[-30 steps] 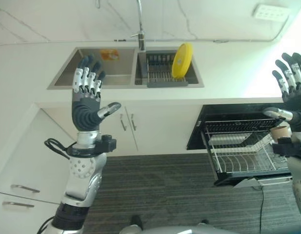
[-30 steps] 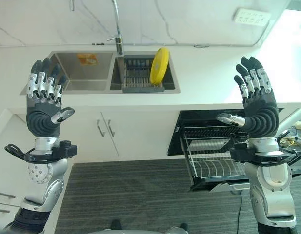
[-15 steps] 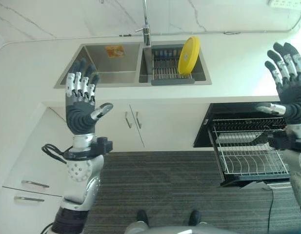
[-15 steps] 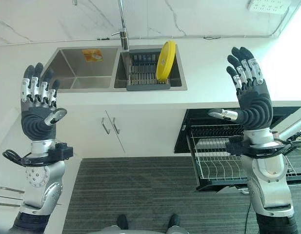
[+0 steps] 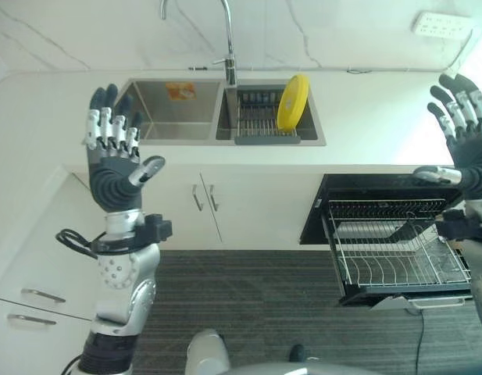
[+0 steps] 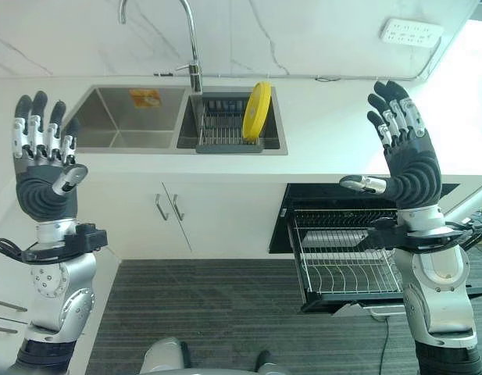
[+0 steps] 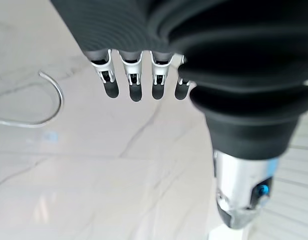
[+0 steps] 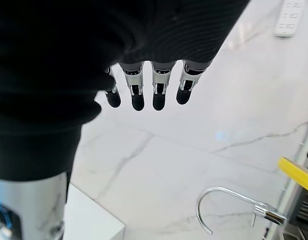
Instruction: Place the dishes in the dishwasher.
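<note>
Both hands, left hand [image 5: 114,168] and right hand [image 6: 408,168], are up, spread and empty, the yellow plate [image 5: 292,101] stands in the sink rack [image 5: 260,123], so next a hand must grab it for the dishwasher [image 5: 397,254]

A plate [image 6: 258,112] stands on edge in the rack [image 6: 229,127] in my sink's [image 6: 119,129] right basin, right of the faucet [image 6: 190,47]; right and nearer, the dishwasher [image 6: 346,258] rack juts out below the counter [image 6: 334,117].
</note>
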